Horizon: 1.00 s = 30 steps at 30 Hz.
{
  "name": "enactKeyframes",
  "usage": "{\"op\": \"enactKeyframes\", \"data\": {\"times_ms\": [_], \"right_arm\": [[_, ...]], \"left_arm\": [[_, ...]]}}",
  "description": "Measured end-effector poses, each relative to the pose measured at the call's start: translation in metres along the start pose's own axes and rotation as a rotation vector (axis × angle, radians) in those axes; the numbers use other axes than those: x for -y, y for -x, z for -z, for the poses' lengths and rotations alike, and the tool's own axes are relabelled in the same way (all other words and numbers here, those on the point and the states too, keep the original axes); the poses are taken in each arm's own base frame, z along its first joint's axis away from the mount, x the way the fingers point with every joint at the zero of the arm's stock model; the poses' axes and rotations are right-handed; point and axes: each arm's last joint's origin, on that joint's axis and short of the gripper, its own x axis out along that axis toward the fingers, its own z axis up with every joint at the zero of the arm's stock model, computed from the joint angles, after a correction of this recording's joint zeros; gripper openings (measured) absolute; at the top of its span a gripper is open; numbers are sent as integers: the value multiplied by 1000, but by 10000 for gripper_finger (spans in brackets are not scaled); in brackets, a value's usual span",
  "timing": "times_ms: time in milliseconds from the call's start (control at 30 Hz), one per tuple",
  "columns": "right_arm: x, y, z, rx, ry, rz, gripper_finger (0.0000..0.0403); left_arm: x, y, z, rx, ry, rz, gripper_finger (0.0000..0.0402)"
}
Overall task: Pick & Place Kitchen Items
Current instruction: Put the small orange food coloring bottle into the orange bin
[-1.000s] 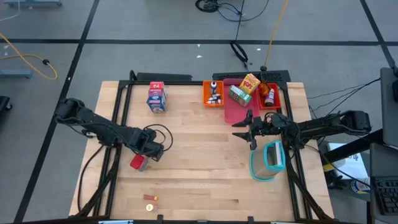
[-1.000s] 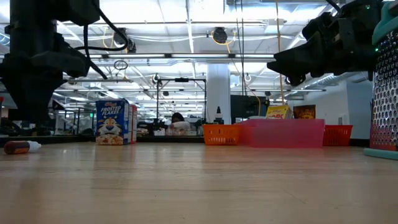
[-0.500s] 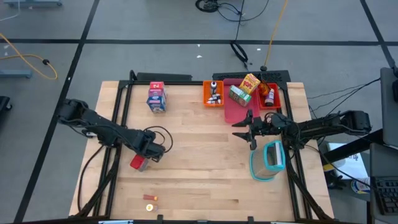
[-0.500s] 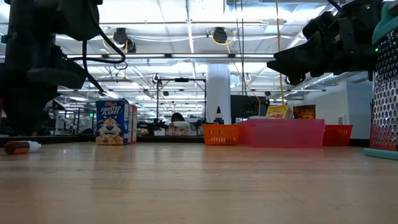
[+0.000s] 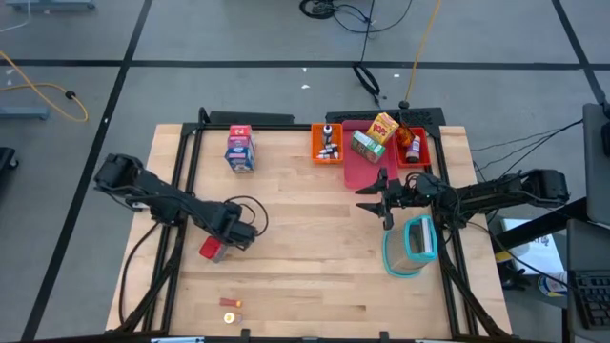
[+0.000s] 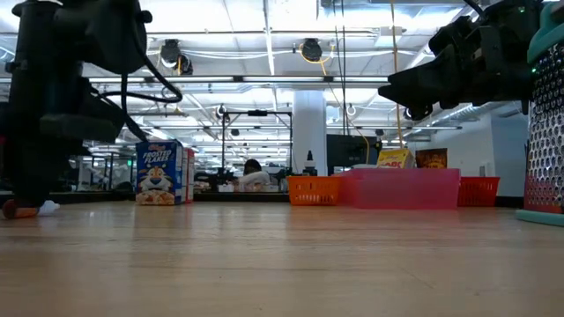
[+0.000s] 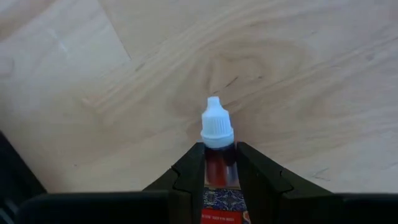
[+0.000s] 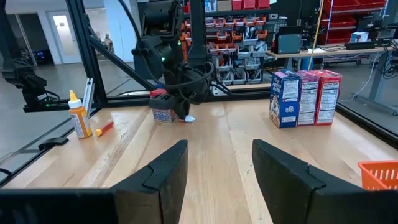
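A small bottle (image 7: 217,127) with a white cap and red body lies on its side on the wooden table, next to a red carton (image 5: 212,250). My left gripper (image 7: 221,149) points down over the bottle, open only a little. One finger stands on each side of the red body and the cap pokes out past the tips. In the low view the gripper (image 6: 26,189) hides most of the bottle (image 6: 18,210). My right gripper (image 5: 364,197) hovers level and open, with nothing in it, near the pink tray (image 5: 360,171). My left gripper comes at the bottle from above, its fingers (image 7: 189,171) lying along the two sides of the red body (image 7: 219,165), just behind the cap. The bottle lies flat on the table. Whether the fingers touch the bottle cannot be told.
Blue-white and red cartons (image 5: 240,150) stand at the far left. An orange tray (image 5: 327,143), the pink tray with a yellow and a green carton and a red tray (image 5: 412,148) line the far right. A teal-rimmed perforated metal container (image 5: 410,246) stands right. Small orange bits (image 5: 230,305) lie near the front edge.
My left gripper has gone down onto the lying bottle and now covers most of it in the low view. The bottle has stayed where it was.
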Motion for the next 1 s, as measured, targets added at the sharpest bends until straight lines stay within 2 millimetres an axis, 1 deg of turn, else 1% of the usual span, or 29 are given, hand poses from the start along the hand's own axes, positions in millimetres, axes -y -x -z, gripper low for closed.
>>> {"op": "enactKeyframes", "data": {"times_ms": [233,433,633,900,1000], "right_arm": [[0,0,0,0,0,0,171],[0,0,0,0,0,0,171],[0,0,0,0,0,0,171],[0,0,0,1,0,0,171],[0,0,0,1,1,0,171]], "left_arm": [[7,-6,-1,2,-9,8,88],[7,-8,-1,9,-15,22,88],[0,-25,0,-10,-8,47,88],[-2,-24,0,1,-5,48,86],[-2,-24,-1,5,-8,48,68]]}}
